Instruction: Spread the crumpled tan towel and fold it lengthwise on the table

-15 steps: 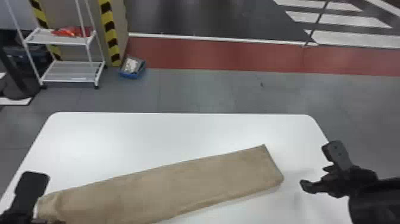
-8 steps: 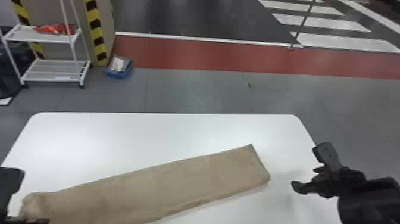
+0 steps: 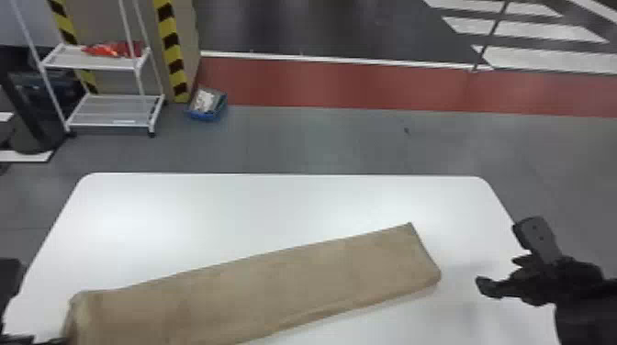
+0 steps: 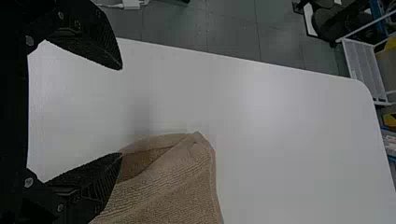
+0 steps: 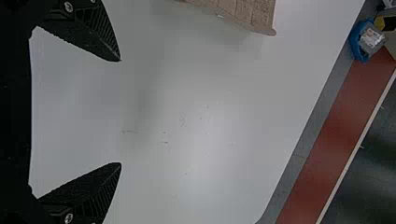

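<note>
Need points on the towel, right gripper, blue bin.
towel [image 3: 275, 284]: head view, middle of its upper face
right gripper [image 5: 120, 112]: right wrist view, between fingertips
blue bin [image 3: 206, 116]: head view, front rim

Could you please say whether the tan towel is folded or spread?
Folded: the tan towel lies on the table in a long strip, layers showing at its left end.

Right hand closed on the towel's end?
No, the right hand is open, with only bare tabletop between its fingers, and the towel lies apart from them.
</note>
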`<action>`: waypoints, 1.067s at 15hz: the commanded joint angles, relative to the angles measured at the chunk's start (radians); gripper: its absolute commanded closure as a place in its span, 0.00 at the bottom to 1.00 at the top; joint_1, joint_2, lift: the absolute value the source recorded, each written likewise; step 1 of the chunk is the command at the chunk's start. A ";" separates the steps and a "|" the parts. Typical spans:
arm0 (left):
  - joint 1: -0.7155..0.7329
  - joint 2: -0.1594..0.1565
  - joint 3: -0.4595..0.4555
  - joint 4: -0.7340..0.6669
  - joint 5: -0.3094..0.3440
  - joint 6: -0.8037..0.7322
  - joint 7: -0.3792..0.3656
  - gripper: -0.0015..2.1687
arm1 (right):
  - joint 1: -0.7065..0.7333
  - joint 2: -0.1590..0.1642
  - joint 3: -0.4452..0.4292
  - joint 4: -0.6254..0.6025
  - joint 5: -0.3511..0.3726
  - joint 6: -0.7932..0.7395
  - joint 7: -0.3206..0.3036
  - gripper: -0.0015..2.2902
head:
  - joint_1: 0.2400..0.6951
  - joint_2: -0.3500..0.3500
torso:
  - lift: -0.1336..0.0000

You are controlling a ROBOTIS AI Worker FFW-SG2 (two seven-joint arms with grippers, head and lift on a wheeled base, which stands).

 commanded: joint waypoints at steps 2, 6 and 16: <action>-0.004 -0.003 -0.008 -0.017 0.053 0.000 -0.012 0.12 | -0.002 0.010 -0.002 -0.048 -0.033 0.045 0.019 0.04 | 1.00 0.35 | 1.00; 0.001 -0.005 -0.011 -0.009 0.167 -0.022 -0.009 0.12 | -0.045 0.015 -0.008 -0.083 -0.148 0.180 0.074 0.04 | 1.00 0.34 | 1.00; 0.004 -0.007 0.038 0.018 0.288 -0.104 0.007 0.12 | -0.150 0.021 -0.019 -0.043 -0.246 0.272 0.086 0.04 | 1.00 0.35 | 1.00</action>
